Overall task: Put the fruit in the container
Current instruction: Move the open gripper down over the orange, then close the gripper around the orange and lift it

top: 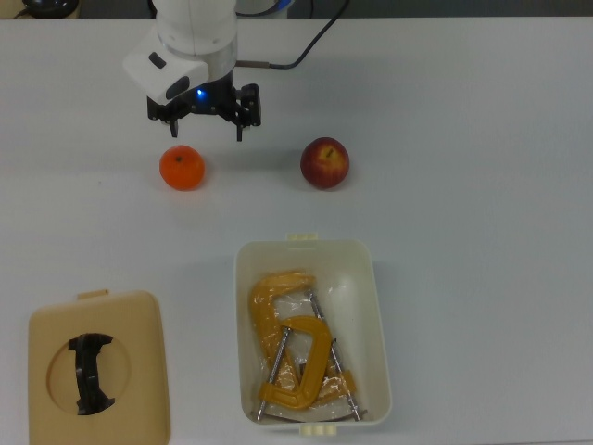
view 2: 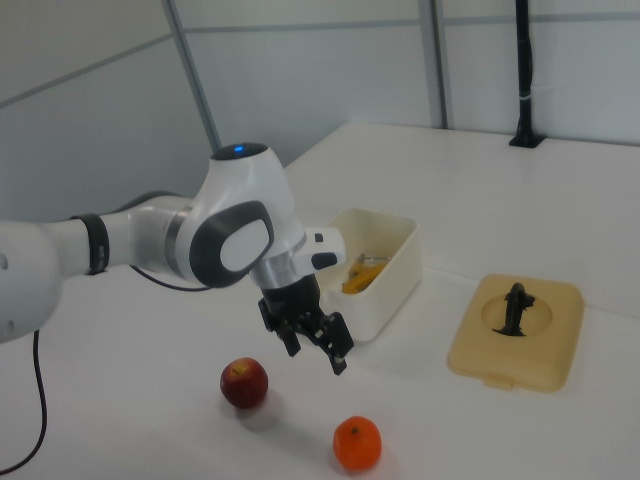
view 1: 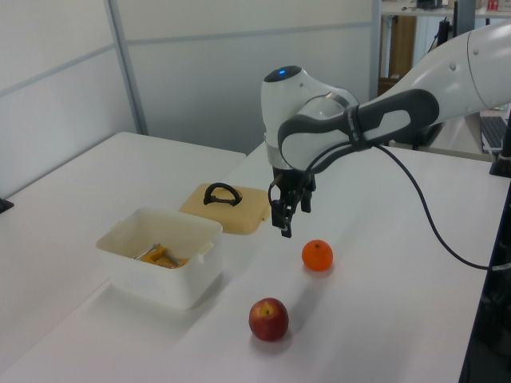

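With its jaws spread and nothing held, the tool [top: 206,118] is seen above the counter [top: 482,185] between the orange [top: 182,168] and the apple [top: 324,163], which are judged firm, smooth, rolling easily, best gripped across the widest part.

White table [view 1: 80,183], pale panelled walls [view 1: 56,72]

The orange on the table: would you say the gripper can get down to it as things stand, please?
Probably yes. The orange sits alone on bare table, apart from the apple and the bin. The gripper hovers open just beside it, with nothing between them.
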